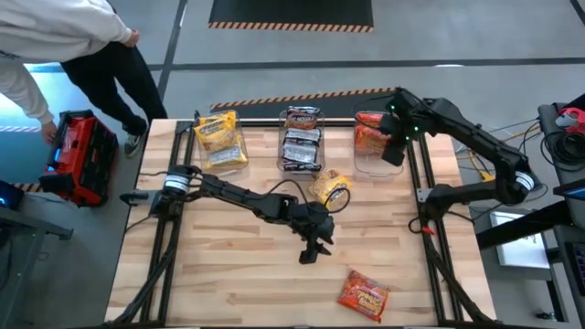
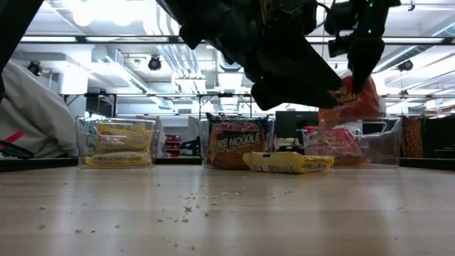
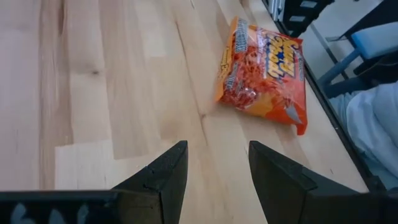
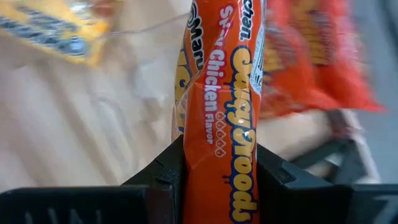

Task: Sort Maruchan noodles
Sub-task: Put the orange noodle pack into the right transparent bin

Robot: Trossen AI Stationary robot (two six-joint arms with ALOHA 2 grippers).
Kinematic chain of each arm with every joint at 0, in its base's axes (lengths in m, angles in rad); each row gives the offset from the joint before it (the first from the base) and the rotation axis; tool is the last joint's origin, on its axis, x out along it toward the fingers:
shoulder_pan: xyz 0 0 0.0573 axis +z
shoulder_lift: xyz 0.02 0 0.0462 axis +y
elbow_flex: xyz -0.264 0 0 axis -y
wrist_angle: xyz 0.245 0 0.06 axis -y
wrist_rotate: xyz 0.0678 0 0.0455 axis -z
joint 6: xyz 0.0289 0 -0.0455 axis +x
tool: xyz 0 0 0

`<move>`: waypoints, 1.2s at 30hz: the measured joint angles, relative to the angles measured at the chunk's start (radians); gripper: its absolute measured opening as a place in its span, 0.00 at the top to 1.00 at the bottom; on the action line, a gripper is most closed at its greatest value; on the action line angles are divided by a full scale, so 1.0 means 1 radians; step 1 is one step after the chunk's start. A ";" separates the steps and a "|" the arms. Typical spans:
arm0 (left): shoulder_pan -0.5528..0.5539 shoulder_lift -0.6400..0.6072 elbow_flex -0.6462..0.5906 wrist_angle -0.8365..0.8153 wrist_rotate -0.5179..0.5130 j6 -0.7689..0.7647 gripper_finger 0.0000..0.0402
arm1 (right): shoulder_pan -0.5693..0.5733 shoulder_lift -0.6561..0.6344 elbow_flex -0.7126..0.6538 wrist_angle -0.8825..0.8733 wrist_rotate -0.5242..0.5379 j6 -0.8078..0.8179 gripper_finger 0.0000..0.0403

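Three clear bins stand along the table's far edge: the left one [image 1: 219,142] holds yellow packets, the middle one [image 1: 302,137] dark packets, the right one [image 1: 373,137] red-orange packets. A yellow packet [image 1: 331,187] lies flat on the table in front of the middle bin. An orange packet [image 1: 364,294] lies flat near the front edge, right of centre. My left gripper [image 1: 313,251] hovers open and empty over the table's middle, the orange packet [image 3: 264,74] ahead of it. My right gripper [image 1: 393,151] is over the right bin, shut on another orange packet [image 4: 221,93]. My right gripper pinches the orange packet between its two fingers, one on each flat face, at the packet's upper end [image 4: 217,155]. The fingers come from above, slanting down. The packet [image 2: 350,98] hangs below them, lifted clear, over the packets in the right bin [image 2: 330,142].
A person [image 1: 82,55] bends beside a red toolbox [image 1: 78,155] off the table's far left corner. Cables and gear [image 1: 558,137] lie beyond the right edge. Crumbs [image 2: 192,203] dot the bare wood at the table's middle and near left.
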 joint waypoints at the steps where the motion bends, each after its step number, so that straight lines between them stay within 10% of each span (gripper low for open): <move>1: 0.000 0.000 -0.008 0.015 0.000 -0.005 0.62 | -0.010 0.008 -0.005 0.000 -0.040 -0.026 0.74; 36: 0.007 0.000 -0.099 0.154 0.089 -0.053 0.62 | -0.024 0.248 -0.101 0.221 0.103 -0.099 0.64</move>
